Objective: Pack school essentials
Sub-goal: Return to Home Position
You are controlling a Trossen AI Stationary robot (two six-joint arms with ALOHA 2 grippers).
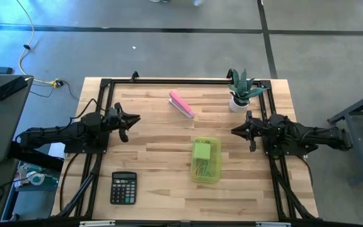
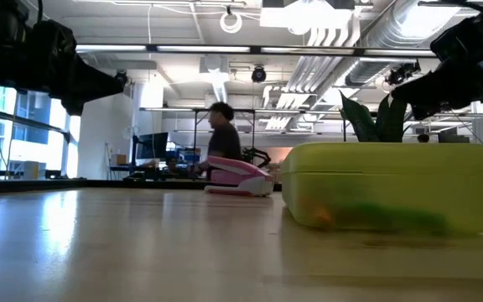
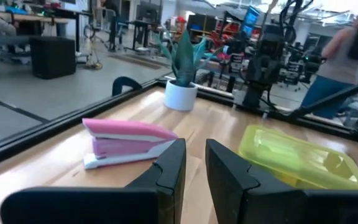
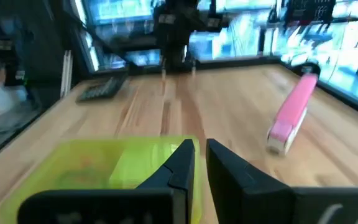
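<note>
A closed yellow-green translucent box [image 1: 206, 159] [image 2: 392, 184] lies flat on the table near its middle. Through its wall I make out blurred orange and green things [image 2: 367, 216] and a light green item [image 1: 201, 151]; the single stationery pieces cannot be told apart. My left gripper [image 1: 133, 118] [image 3: 194, 155] hovers above the table's left side, slightly open and holding nothing, pointing at the box [image 3: 297, 155]. My right gripper [image 1: 235, 130] [image 4: 201, 155] hovers at the right side, shut and holding nothing, with the box [image 4: 104, 168] just ahead of it.
A pink stapler [image 1: 181, 104] [image 3: 126, 142] lies toward the far edge. A potted plant in a white pot [image 1: 239, 94] stands at the far right. A black calculator [image 1: 123, 187] lies near the left front. People are in the room beyond the table.
</note>
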